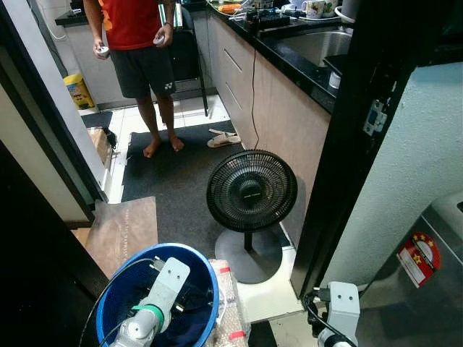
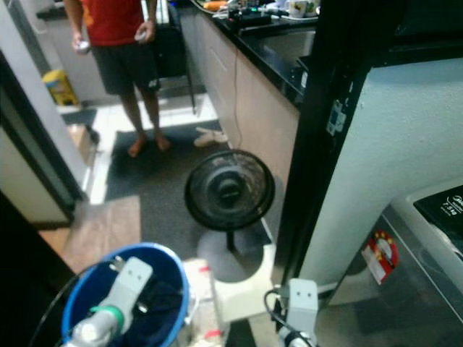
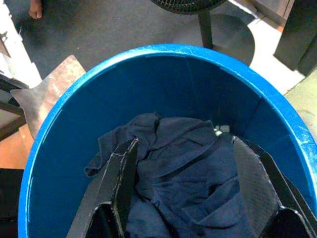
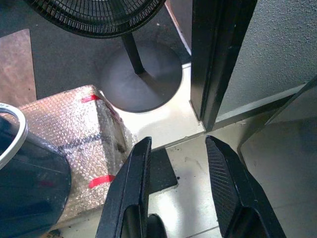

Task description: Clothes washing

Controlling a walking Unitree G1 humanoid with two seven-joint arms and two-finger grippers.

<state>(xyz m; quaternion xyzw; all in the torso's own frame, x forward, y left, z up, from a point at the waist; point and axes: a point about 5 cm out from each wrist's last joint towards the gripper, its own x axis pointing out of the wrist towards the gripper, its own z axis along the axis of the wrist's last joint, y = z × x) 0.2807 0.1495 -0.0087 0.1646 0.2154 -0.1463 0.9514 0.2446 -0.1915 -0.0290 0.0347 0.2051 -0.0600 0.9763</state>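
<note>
The left tool [image 3: 181,188] was lowered into the blue bucket [image 3: 64,134], its two black fingers [image 3: 121,178] spread wide apart on either side of a crumpled dark navy garment [image 3: 183,168]. The garment lay heaped on the bucket's bottom, directly between and beneath the fingers; whether the fingers touched the cloth could not be determined. Nothing was gripped.

The right tool [image 4: 178,191] hung low over the pale floor [image 4: 198,163], fingers parted and empty. Just beside it, toward the bucket, sat a package wrapped in bubble film [image 4: 69,134] with red tape strips — it stood against the bucket's outer wall. Ahead of the right tool stood a black pedestal fan [image 1: 251,191] on its round base, resting partly on a dark mat [image 1: 173,181]. A black door frame [image 1: 354,130] rose just beyond the right tool on its outer side, against a rough pale wall. Further to that side stood a grey washing machine [image 1: 427,267] bearing a red round sticker [image 1: 418,258].

Well ahead of both tools, past the fan, a person in a red shirt and dark shorts [image 1: 145,69] stood barefoot on the mat, holding a small controller in each hand. A dark kitchen tabletop [image 1: 289,54] with a sink ran along the right — cluttered at its far end. A pair of slippers [image 1: 223,137] lay near the person's feet.
</note>
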